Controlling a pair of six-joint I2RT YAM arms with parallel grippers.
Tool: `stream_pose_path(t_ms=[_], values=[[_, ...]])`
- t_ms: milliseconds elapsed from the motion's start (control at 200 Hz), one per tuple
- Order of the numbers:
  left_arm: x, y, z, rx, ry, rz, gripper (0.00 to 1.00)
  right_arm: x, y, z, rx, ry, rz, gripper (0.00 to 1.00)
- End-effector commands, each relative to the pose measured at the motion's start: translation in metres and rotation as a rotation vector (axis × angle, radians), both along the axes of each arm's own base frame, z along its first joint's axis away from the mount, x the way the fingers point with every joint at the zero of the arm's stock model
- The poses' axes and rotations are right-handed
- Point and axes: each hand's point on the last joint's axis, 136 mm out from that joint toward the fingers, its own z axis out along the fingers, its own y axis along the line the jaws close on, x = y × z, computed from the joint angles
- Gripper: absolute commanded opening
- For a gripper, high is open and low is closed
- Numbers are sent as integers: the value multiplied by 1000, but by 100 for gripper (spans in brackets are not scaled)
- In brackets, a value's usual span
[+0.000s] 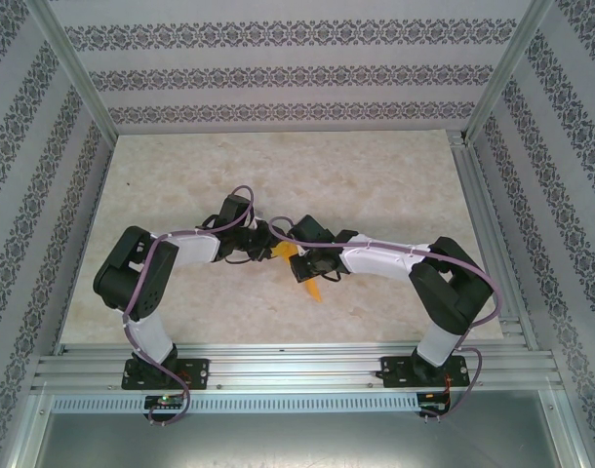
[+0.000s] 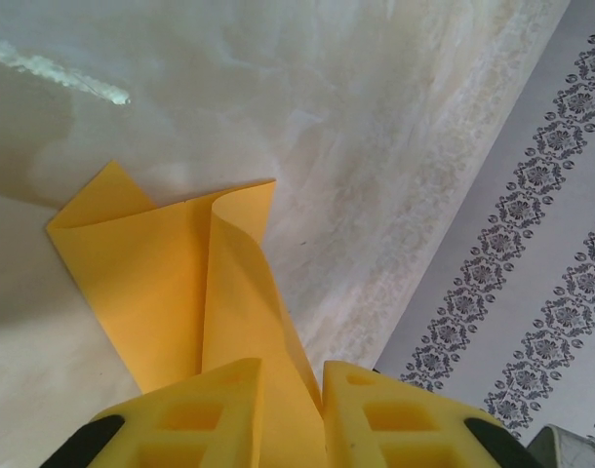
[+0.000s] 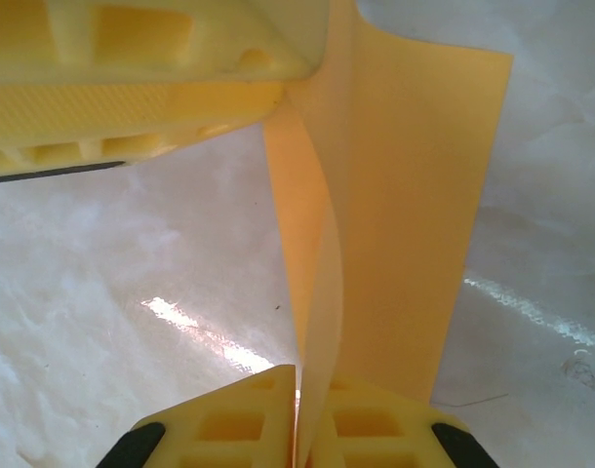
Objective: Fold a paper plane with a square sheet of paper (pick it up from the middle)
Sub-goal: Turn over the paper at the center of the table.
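OK, the right hand is pinching and the left hand is closing on the square sheet of paper [image 1: 305,273], which is hanging between them just toward 6 o'clock of centre over the surface [image 1: 278,166] in the top view. Left hand [image 2: 296,424] is sitting at 9 o'clock of the sheet, right hand [image 3: 299,429] at 3 o'clock.

In the left wrist view the hand is still partly open around the sheet at 6 o'clock. The sheet is running up toward 11 o'clock, with one flap curling over softly and no hard crease showing. In the right wrist view the hand is clamping a doubled edge at 6 o'clock. A left-hand finger [image 3: 132,97] is showing at 11 o'clock there, so the hands are working very near each other.

We're reading this as mid-fold: the layers are overlapping but bowing apart. To do it well, we're suggesting:
- holding both pinches firm once the left hand has closed, without pulling apart, since thin paper is likely tearing under tension
- lining up edges before pressing, because a back corner is poking out past the front flap at 11 o'clock in the left wrist view
- bringing the fold down onto the surface and pressing along it there, as we're judging a mid-air crease too soft
- watching finger clearance between the hands

We can't tell whether the far corner is touching the surface.
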Motion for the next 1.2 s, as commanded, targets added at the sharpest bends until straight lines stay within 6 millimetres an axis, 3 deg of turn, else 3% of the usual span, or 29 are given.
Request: stream_pose_path(t_ms=[0, 240, 649, 1079, 1194], values=[[4, -6, 7, 3, -15, -7, 24, 0, -1, 6, 0, -38, 22, 11], [4, -4, 4, 16, 3, 17, 1, -2, -1, 9, 5, -44, 26, 17], [6, -2, 2, 20, 19, 41, 0, -26, -13, 3, -23, -59, 103, 26], [8, -2, 4, 22, 16, 39, 0, -27, -12, -2, -4, -33, 85, 0], [10, -2, 8, 25, -2, 36, 3, -25, -7, 0, 53, -10, 66, 0]])
